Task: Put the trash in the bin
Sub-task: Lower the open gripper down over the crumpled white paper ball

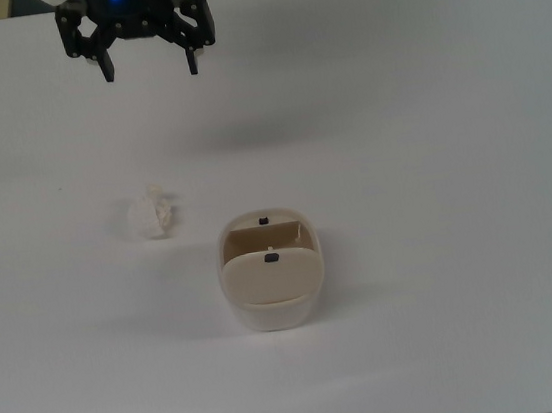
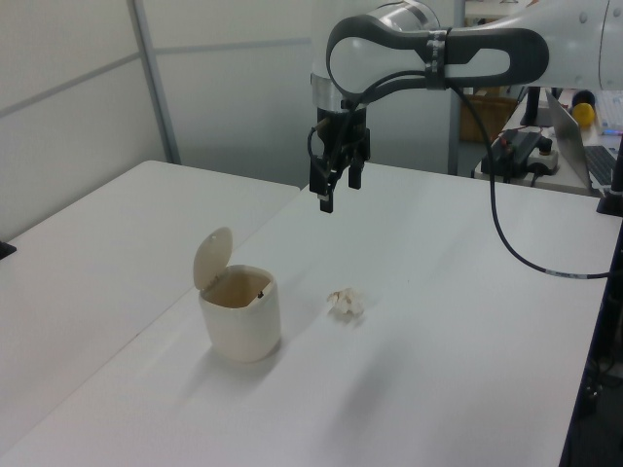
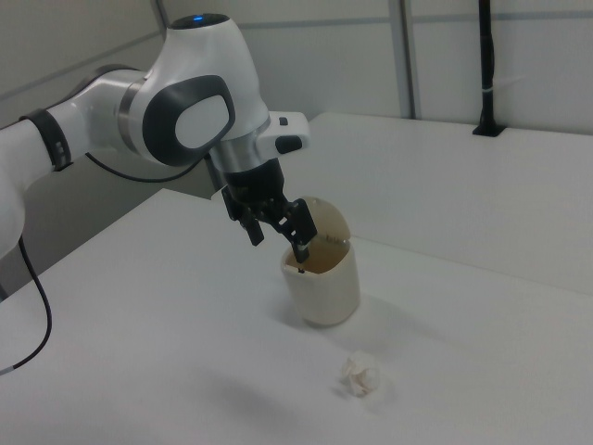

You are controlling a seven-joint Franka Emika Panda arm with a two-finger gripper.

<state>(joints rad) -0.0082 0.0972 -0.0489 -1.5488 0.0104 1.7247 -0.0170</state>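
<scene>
The trash (image 1: 150,215) sits on the table just off the bin (image 1: 274,285) to the top view's left — the gripper (image 1: 149,67) hangs empty, fingers spread, well above it toward the top view's upper edge.

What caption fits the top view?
Open gripper hovers above table; paper wad lies beside open-lidded bin.

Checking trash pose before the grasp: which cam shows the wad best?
The left view: the trash lies alone on the table, its lumps clear, nothing in front. The right view also shows it unblocked, but low in the picture. In the top view it nearly blends into the white table.
</scene>
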